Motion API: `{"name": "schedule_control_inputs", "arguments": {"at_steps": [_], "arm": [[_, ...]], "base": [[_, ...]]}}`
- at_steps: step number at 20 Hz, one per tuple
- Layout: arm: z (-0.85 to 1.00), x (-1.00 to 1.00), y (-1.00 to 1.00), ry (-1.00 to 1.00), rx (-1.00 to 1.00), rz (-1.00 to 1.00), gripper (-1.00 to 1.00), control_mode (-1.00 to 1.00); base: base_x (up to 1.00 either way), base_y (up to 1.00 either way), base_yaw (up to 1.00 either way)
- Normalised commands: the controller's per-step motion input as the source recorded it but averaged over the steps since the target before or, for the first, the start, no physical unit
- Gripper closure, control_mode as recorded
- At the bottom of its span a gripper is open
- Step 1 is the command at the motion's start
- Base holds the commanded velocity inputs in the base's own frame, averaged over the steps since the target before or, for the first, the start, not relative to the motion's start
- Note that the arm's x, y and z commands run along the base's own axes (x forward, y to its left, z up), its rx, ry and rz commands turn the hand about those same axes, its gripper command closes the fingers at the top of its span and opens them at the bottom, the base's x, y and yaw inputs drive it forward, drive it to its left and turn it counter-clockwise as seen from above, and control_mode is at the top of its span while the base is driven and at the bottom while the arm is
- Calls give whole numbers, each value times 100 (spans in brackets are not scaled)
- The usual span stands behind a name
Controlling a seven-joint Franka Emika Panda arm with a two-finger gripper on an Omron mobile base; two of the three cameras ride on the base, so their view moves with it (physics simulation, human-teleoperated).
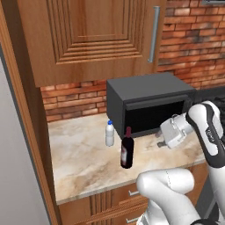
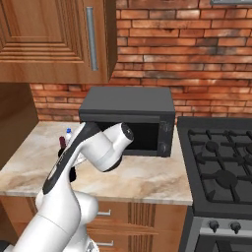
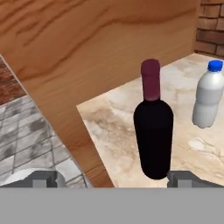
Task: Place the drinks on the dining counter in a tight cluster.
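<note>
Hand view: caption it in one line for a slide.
Open tool faces the upright wine bottle on the marble counter, white bottle standing apart beyond.

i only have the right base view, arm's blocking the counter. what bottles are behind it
Observer: A wine bottle stands upright near the counter front edge, in the left base view.
Operator: any other drink
Observer: A white bottle with a blue cap, upright, apart from the wine bottle and closer to the microwave.
Operator: is the tool on anything
Observer: No. The tool is open, short of the wine bottle, which the hand view shows right of centre, toward the right fingertip.
</note>
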Motion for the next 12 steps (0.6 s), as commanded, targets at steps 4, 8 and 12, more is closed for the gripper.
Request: {"name": "schedule_control_inputs", "arguments": {"at_steps": [4,8,12], "arm": [[-10,15,0,-19,7,12,-100,-100],[-3,26,0,-5,0,6,-100,-100],[0,21,0,0,0,0,-100,-100]], "base": [[0,0,0],[0,0,0],[0,0,0]]}}
